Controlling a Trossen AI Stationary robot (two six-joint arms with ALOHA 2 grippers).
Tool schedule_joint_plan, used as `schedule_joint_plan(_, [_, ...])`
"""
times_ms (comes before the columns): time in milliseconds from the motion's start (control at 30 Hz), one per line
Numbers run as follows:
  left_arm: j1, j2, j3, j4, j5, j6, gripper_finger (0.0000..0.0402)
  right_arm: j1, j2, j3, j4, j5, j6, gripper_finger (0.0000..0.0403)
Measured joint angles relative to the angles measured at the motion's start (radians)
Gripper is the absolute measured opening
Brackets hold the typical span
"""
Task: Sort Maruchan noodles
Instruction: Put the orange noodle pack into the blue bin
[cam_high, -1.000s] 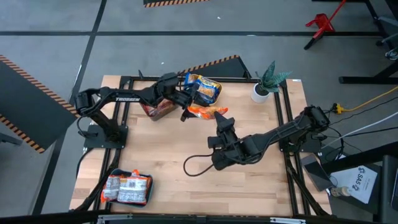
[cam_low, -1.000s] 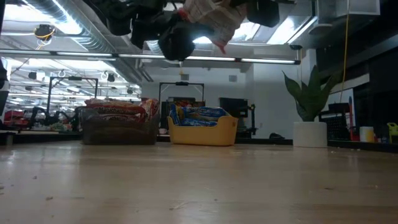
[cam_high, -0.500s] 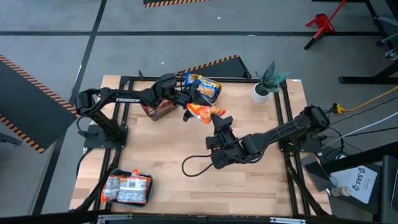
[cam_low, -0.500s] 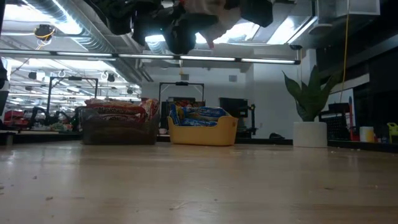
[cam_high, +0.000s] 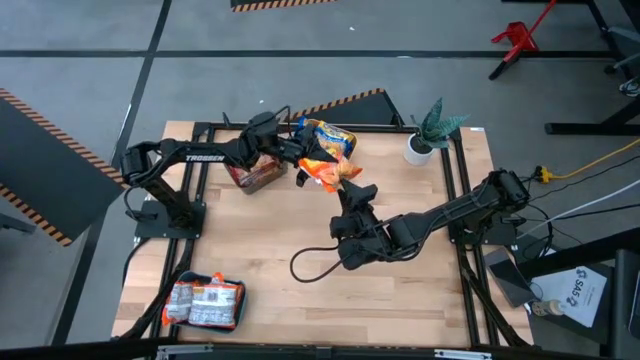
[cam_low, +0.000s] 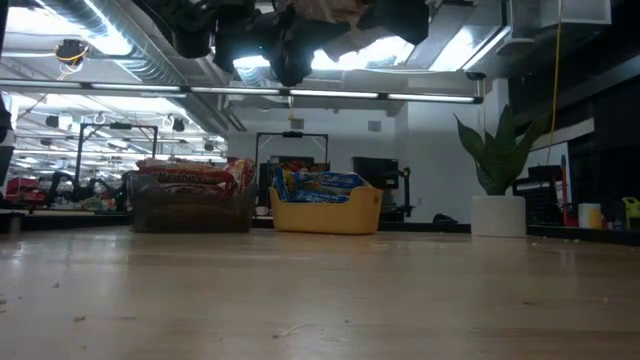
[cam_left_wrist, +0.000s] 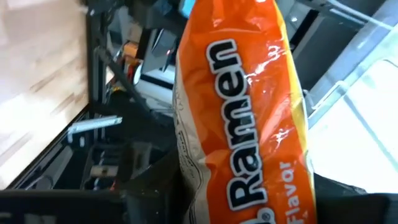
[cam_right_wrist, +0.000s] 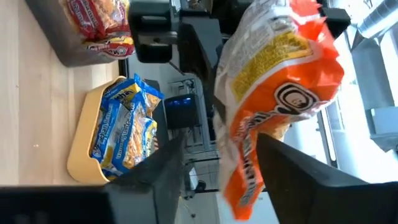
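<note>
An orange ramen packet (cam_high: 325, 171) hangs in the air over the table's far middle, between my two grippers. My left gripper (cam_high: 298, 165) reaches in level from the left and is shut on it. My right gripper (cam_right_wrist: 231, 177) stands open just right of the packet, its fingers on either side of the packet's near end (cam_right_wrist: 244, 186) with gaps showing. A grey bin (cam_high: 252, 177) holds red-orange packets, a yellow bin (cam_high: 330, 138) blue ones, and a teal bin (cam_high: 206, 302) silver-white ones. My left gripper pinches one end of the orange packet (cam_left_wrist: 208, 186) between its two fingers, coming level from the table's left. The packet sticks out beyond the fingers toward my right gripper, lifted clear of the table and somewhat crumpled.
A potted plant (cam_high: 428, 136) stands at the far right corner. A black cable loop (cam_high: 312, 264) hangs in the air from my right arm. The grey and yellow bins sit side by side at the far edge, the teal bin at the near left corner.
The orange packet has shifted a little toward the table's far left and bunched up a little more. My right gripper has rolled in place and let go of it. My left gripper has come onto the packet's left end and taken hold.
</note>
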Motion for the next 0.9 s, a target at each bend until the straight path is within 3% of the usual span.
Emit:
schedule_joint_plan(167, [0.069,0.0,0.0,0.019,0.008,0.033,0.0156,0.0,0.0,0.0,-0.001,0.027,0.069,0.0218])
schedule_joint_plan(467, [0.214,-0.01,0.0,0.081,0.064,0.23,0.0156,0.015,0.0,0.0,-0.011,0.043,0.407,0.022])
schedule_joint_plan(633, [0.241,-0.09,0.0,0.079,0.198,0.342,0.0156,0.008,0.0,0.0,-0.087,-0.111,0.751,0.022])
schedule_joint_plan(800, [0.222,-0.205,0.0,0.072,0.342,0.393,0.0156,0.0,0.001,-0.004,-0.335,-0.305,1.178,0.022])
schedule_joint_plan(900, [0.176,-0.287,0.0,0.045,0.422,0.393,0.0156,0.004,0.001,-0.026,-0.442,-0.39,1.317,0.022])
